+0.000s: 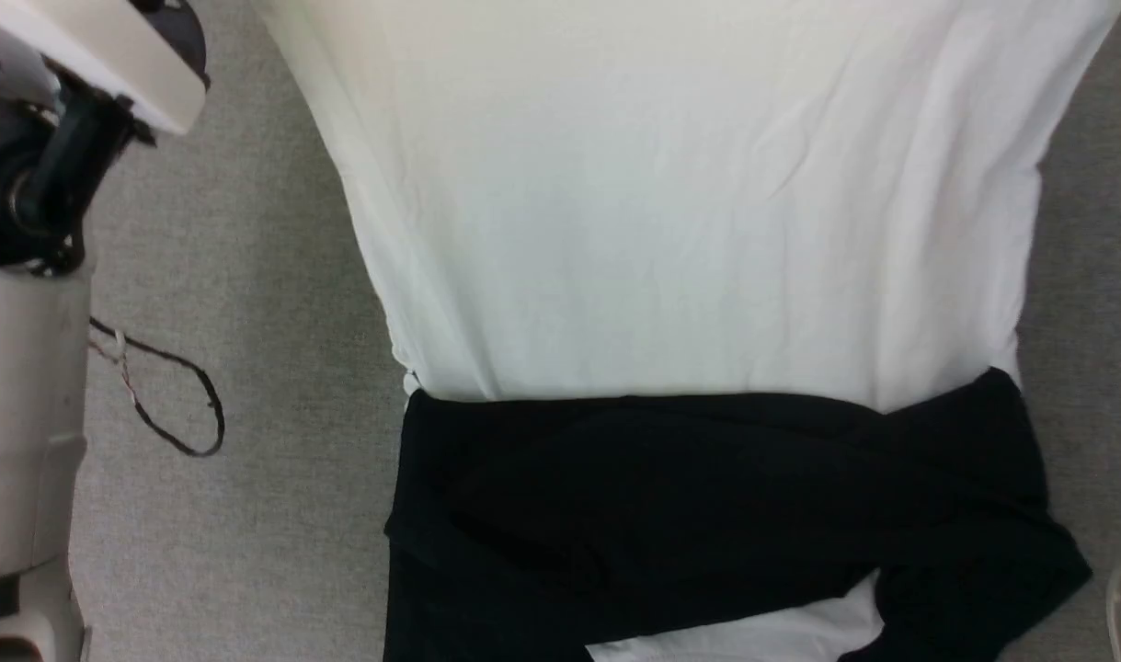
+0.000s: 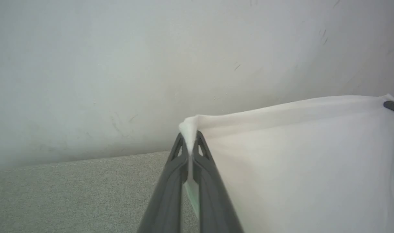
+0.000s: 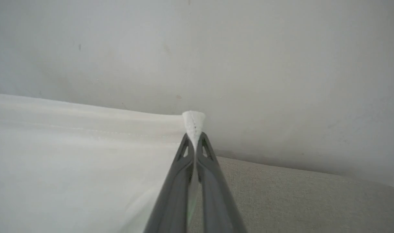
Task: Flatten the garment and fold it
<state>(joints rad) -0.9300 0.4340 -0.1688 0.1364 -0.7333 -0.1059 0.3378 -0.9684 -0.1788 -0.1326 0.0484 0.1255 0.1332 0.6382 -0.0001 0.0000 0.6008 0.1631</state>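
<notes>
While grey carpet (image 1: 275, 276) lies beneath, the long-sleeved shirt (image 1: 689, 230) stretches taut between the left gripper (image 2: 191, 142) and the right gripper (image 3: 194, 140), each clamped on a white hem corner, its black sleeves (image 1: 707, 496) crossed far from both.

Cream-shelled left arm (image 1: 27, 432) with a black joint (image 1: 36, 184) and a thin dark looping cable (image 1: 218, 418), perhaps red-flecked; slim dark grey jaws with triangular cut-outs near the tips
</notes>
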